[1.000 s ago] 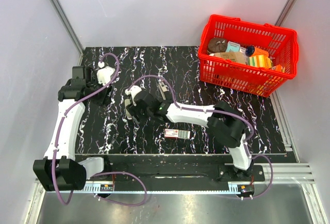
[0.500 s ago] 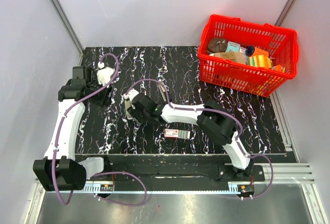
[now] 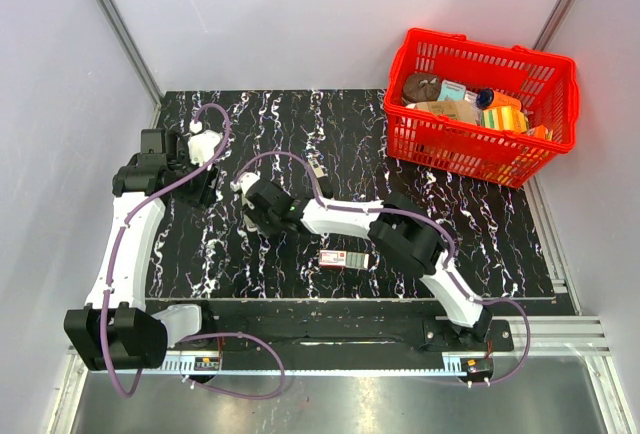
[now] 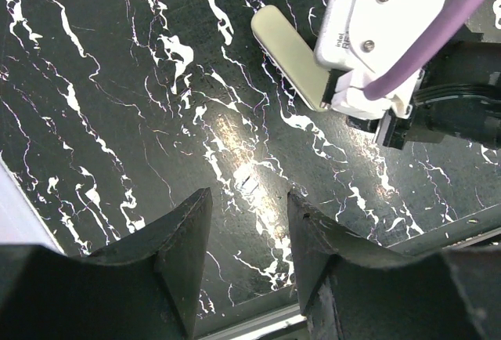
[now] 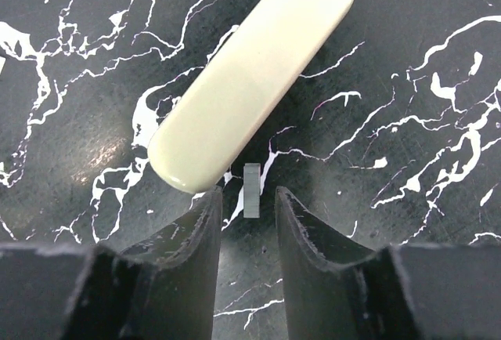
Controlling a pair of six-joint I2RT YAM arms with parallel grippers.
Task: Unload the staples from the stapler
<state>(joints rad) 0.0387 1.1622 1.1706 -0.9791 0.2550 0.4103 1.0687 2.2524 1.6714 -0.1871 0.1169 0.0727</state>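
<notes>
Right arm has swung further toward the worktop's (image 3: 480, 224) left edge. Its tool (image 5: 245, 208), narrowly parted and holding nothing, straddles a small grey sliver (image 5: 251, 191), seemingly loose staples, beside a cream bar (image 5: 250, 81). The stapler (image 3: 318, 167) appears to lie apart, mid-worktop. The left tool (image 4: 246, 218) gapes, empty. Unloading looks far from done.

The top external camera looks steeply down from above the near edge onto the whole worktop (image 3: 350, 124). Both wrist cameras hang close over its left half, seemingly sharing one cream oblong object (image 5: 250, 74).
</notes>
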